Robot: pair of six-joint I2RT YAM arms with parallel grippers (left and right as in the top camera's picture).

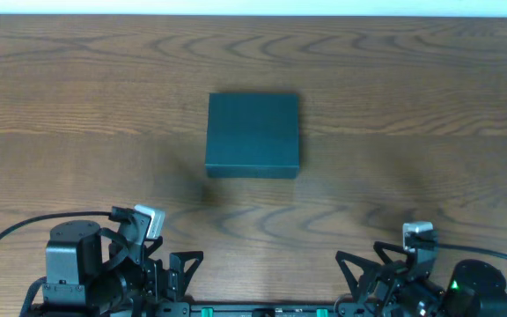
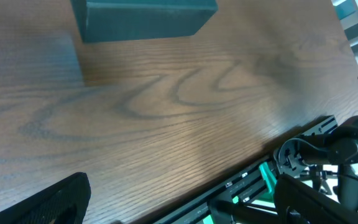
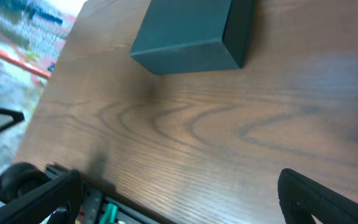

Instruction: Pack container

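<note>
**Teal box shut at mid-table, both arms back at the near edge**

The container (image 1: 253,132) sits flat on the wooden table (image 1: 77,106), about midway across it and a little toward the far side. Its lid is down and its top is a plain matte teal. From above it is very nearly square, a touch wider across than deep, so whatever long axis it has runs left to right. Its sides line up with the table edges rather than sitting at an angle. One side wall faces the robot and shows as a thin darker strip along the near edge. I cannot tell from here which side carries the hinge.

Both arms are well apart from the box, low at the near edge of the table. The left gripper (image 1: 184,263) touches nothing. Its wrist camera catches two dark fingers (image 2: 48,202), one in each lower corner, with bare wood across the middle, so the jaws stand wide. The right gripper (image 1: 356,264) is also spread wide and empty, with its fingers (image 3: 319,196) at opposite lower corners of its own view. The box lies ahead of both, at the top of each wrist view.
</note>
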